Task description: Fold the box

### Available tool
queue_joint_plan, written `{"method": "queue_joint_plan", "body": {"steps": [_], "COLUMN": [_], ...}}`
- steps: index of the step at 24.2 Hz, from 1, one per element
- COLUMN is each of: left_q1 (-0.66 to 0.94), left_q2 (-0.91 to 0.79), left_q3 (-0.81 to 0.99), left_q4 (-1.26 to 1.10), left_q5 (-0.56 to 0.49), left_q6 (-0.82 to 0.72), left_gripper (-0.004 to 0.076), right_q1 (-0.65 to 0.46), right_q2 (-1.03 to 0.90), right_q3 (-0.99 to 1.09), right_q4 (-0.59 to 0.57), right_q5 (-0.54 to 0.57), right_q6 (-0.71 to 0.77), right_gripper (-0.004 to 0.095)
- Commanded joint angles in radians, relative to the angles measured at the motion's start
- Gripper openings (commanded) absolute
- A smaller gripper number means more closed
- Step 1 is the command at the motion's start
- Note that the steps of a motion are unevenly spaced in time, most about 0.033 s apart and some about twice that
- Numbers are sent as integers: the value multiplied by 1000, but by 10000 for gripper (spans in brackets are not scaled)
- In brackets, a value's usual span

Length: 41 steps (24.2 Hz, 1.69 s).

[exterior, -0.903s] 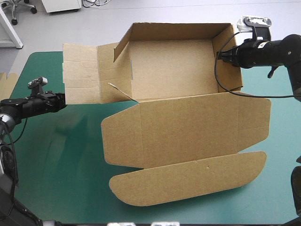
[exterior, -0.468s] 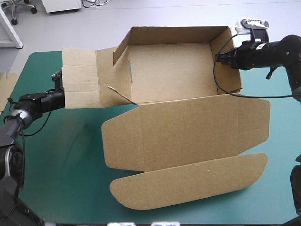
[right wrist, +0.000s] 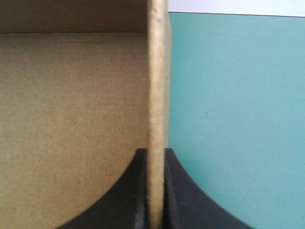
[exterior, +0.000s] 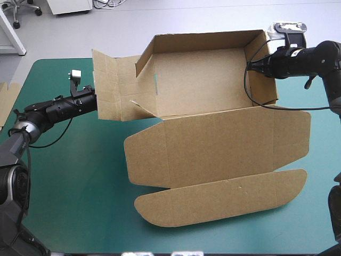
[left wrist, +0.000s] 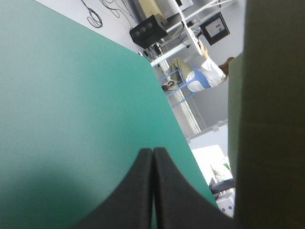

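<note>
In the high view the brown box sits on the teal-green cover, toward the table's far edge. It is an open tray with its far wall and right wall upright. The lid lies flat toward the near edge, its rounded tuck flap nearest. At the tray's left end a creased side flap stands tilted up. The left gripper is at that flap's outer edge and the right gripper is at the top of the right wall. Neither gripper's grip can be read from this view. A strip of more board shows at the table's left edge.

The left wrist view shows that gripper with its 2 black fingers pressed together in 1 pointed arch, nothing between them. The side flap rises just beside it. Whether they touch I cannot tell.

The right wrist view shows its gripper clamped on the right wall's thin edge. The tray's inside lies to one side and bare cover to the other.
</note>
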Motion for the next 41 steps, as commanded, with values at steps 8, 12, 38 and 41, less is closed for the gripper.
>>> {"method": "queue_joint_plan", "body": {"steps": [8, 12, 38, 41], "left_q1": [-85, -87, -216, -216], "left_q2": [-45, -45, -45, -45], "left_q3": [-191, -234, -288, -336], "left_q4": [-43, -45, 34, 37], "left_q5": [141, 141, -173, -173], "left_q6": [-90, -135, -121, -140], "left_gripper": [121, 356, 461, 461], "right_q1": [-2, -2, -5, -5], "right_q2": [-39, -29, 84, 88], "right_q3": [-31, -31, -32, -32], "right_q4": [32, 32, 59, 59], "right_q5": [-108, -112, -145, -137], "right_q6": [16, 27, 92, 90], "right_gripper": [-13, -13, -13, -13]}}
